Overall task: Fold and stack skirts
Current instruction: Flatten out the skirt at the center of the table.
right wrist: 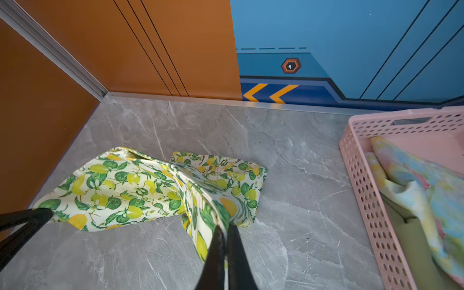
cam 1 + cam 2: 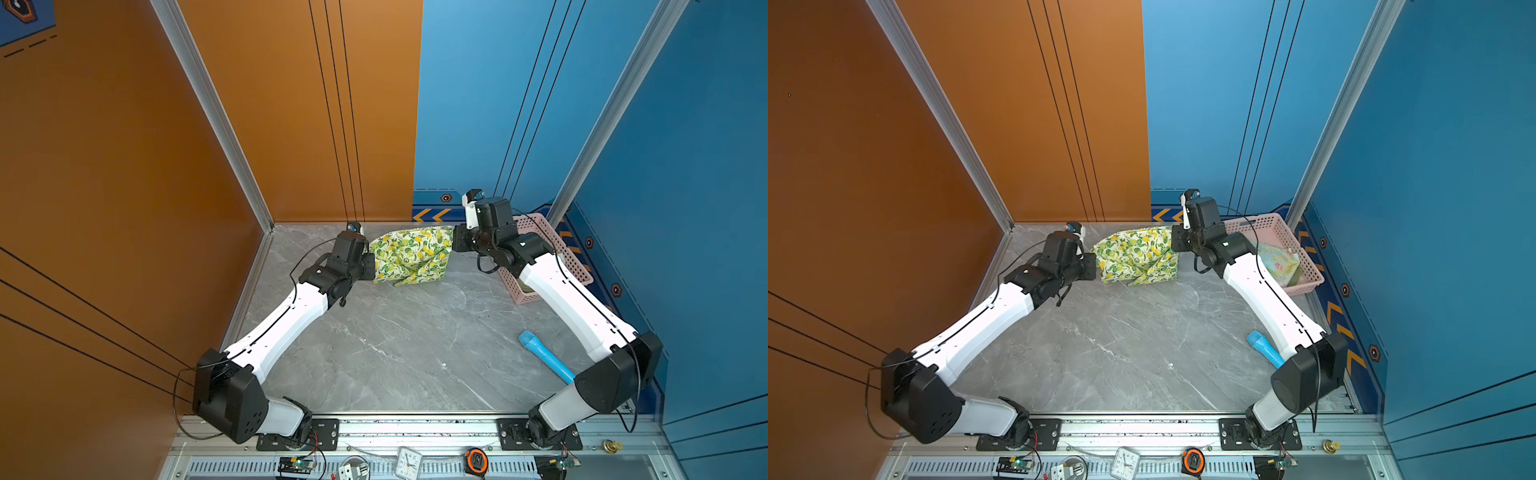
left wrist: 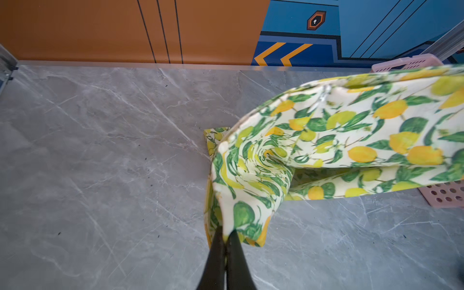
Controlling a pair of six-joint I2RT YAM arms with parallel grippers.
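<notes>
Grey marbled table point(image 2: 395, 353), boxed in by orange and blue walls. Left claw point(image 3: 226, 232) pinched together on one corner of the lemon-print skirt point(image 3: 351, 130); right claw point(image 1: 224, 226) clamped tight on the opposite corner. Between the two, cloth strung from claw to claw, long axis running across the table from side to side, upper edge lifted and rising toward the right arm. Lower part slack, bunched and touching the table close to the back wall in both top views point(image 2: 409, 255) point(image 2: 1136, 257). One end per arm, so neither nearer. Probably a matter of drawing both corners back together toward the bare middle to lay the skirt flat. Further out, just beside the right arm, pink basket point(image 1: 364, 175) holding the pastel flowered skirt point(image 1: 414, 180) over the olive skirt point(image 1: 411, 246).
</notes>
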